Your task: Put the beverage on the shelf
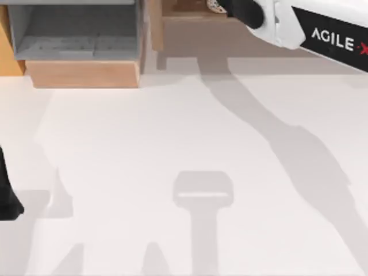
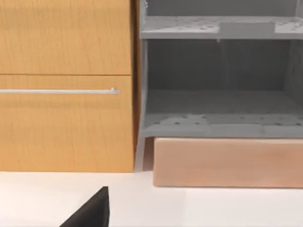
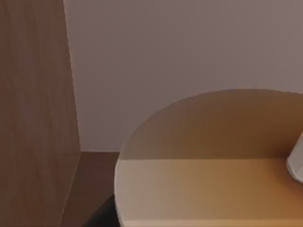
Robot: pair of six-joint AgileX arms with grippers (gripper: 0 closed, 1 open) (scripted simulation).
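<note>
beverage point(image 3: 208, 161) inside wooden shelf point(image 1: 184, 26)

Box point(image 1: 80, 40) sits at the table's point(image 1: 184, 172) far left with its opening facing the front; the shelf point(image 1: 190, 26) stands just to its right along the far edge. Right arm point(image 1: 310, 29) reaches in from the right over the shelf, with the beverage point(image 1: 217, 6) at its tip inside the shelf; left arm point(image 1: 7, 190) is parked at the left edge, near the front. In the left wrist view a cabinet point(image 2: 66, 85) stands beside the box.
</note>
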